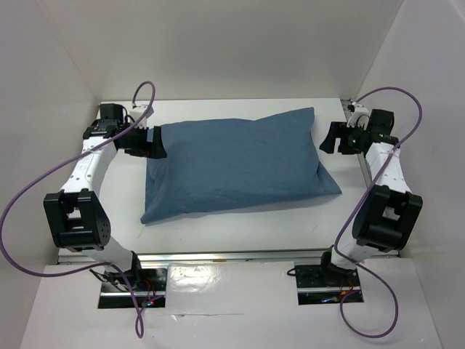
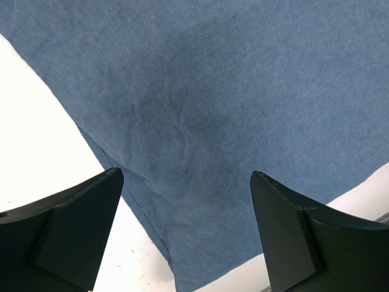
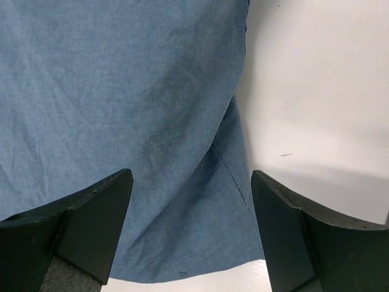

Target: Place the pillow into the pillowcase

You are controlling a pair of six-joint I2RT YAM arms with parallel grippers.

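Progress: plump dusty-blue cloth pillowcase [image 1: 240, 163] lies between both grippers — no white pillow showing, likely inside.
Left gripper [image 1: 150, 142]: spread, empty.
Right gripper [image 1: 333, 138]: spread, empty.
Remaining: apparently nothing.

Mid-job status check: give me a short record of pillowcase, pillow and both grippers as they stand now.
pillowcase: blue, plump, lying across the table
pillow: no white showing; apparently inside
left gripper: open, over the pillowcase's far left corner
right gripper: open, at the right end, gripping nothing
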